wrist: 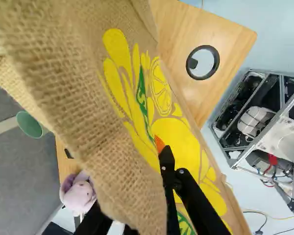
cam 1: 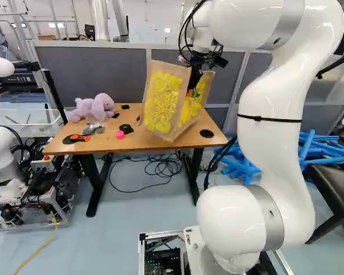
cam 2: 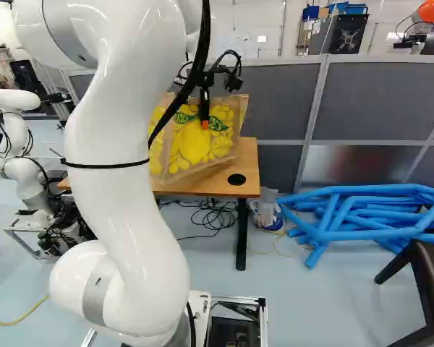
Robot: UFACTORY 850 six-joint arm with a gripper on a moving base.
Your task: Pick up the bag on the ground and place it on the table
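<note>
Grey fabric partitions [cam 1: 92, 71] stand behind the wooden table [cam 1: 112, 142], and the bag [cam 1: 160, 103] is over the tabletop's right-hand part in the left base view, with the gripper [cam 1: 190, 90] at its upper part. The one relation that matters now is vertical: the bag lies below the grip, its long axis leaning off upright, with a lower corner pointing down toward the table's near edge. The gripper looks clamped on a burlap wall, one orange pad [wrist: 159, 143] against the printed face and the other finger hidden by cloth. Whether the base touches wood I cannot tell. The next move probably calls for settling that base flat, a little further in from the edge, before letting go; released at this lean, the bag might slump or tip. The burlap is coarse, open-woven and tan, limp enough to fold over the gripper, with flat yellow fruit shapes and green leaves. Beside it lies a smooth black disc [cam 1: 207, 133]; farther along sits a rounded, fuzzy lilac plush toy [cam 1: 94, 107]
</note>
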